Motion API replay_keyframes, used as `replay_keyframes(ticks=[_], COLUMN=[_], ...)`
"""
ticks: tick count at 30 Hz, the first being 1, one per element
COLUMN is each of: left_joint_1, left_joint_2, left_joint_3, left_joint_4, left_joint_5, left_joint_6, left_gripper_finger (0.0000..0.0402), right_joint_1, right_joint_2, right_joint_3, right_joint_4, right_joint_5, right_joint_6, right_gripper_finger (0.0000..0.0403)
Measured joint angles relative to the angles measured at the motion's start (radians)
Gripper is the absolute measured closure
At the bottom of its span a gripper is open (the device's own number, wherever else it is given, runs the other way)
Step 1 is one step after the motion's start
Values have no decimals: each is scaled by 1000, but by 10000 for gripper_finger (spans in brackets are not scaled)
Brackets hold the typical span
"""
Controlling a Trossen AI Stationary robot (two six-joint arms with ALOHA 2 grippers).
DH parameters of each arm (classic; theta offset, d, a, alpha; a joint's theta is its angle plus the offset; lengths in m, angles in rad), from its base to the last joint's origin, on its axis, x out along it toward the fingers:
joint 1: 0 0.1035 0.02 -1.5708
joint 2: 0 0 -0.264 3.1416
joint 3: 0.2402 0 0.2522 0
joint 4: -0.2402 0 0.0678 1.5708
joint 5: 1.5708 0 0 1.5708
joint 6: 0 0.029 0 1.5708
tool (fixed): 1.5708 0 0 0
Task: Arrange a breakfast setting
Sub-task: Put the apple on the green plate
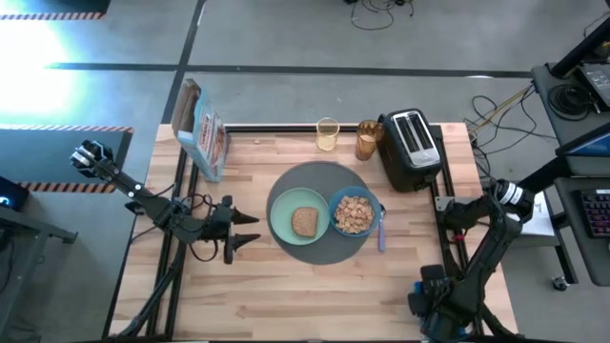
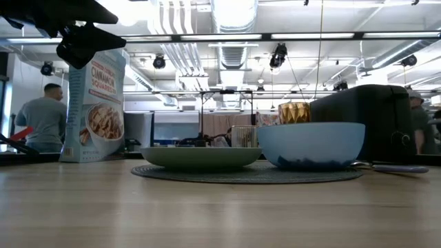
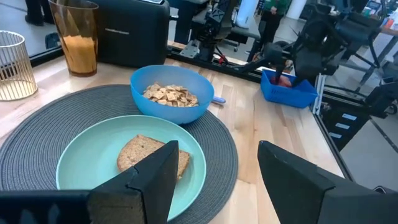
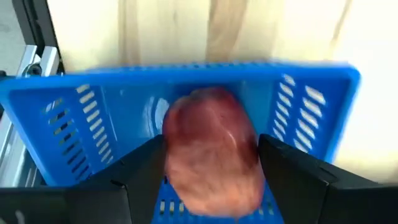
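Note:
A round dark-grey mat (image 1: 319,176) lies mid-table. On it rest a pale green plate (image 1: 284,214) with a brown toast slice (image 1: 305,221) and a blue bowl (image 1: 333,211) of cereal squares (image 3: 169,94). An amber glass (image 1: 368,139) stands behind the mat. My left gripper (image 3: 214,186) hovers open to the left of the mat, pointing at it, with nothing between its fingers. My right gripper (image 4: 211,143) points down, open, into a blue basket (image 4: 93,106) at the table's near right corner. Its fingers flank a small red food piece (image 4: 211,162) lying in the basket. My right gripper comes from above, with one finger (image 4: 140,171) on each side of the red food piece's widest part (image 4: 180,155). Whether the fingers touch it I cannot tell. The piece lies on the basket's floor.
A black toaster (image 1: 410,148) stands at the far right and a cereal box (image 1: 202,129) at the far left. A clear ribbed glass (image 1: 327,133) stands beside the amber one, and a blue spoon (image 1: 381,229) lies right of the bowl. Bare wood stretches along the near edge.

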Motion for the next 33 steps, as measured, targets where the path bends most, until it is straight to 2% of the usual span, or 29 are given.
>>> replay_keyframes(ticks=[8,14,18,21,26,33], left_joint_1=[0,0,0,0,0,0], left_joint_2=[0,0,0,0,0,0], left_joint_3=[0,0,0,0,0,0], left_joint_4=[0,-1,-2,-3,-3,-3], left_joint_5=[0,0,0,0,0,1], left_joint_6=[2,3,3,3,3,3], left_gripper_finger=[196,196,196,196,196,196], right_joint_1=[5,4,4,7,8,10], right_joint_2=[-3,-6,-5,-3,-3,-3], right_joint_3=[-73,-98,-86,-72,-50,-44], right_joint_4=[110,102,97,101,115,119], right_joint_5=[-3,-82,-66,-29,-27,-149], right_joint_6=[17,192,251,224,186,81], right_gripper_finger=[158,158,154,149,149,153])
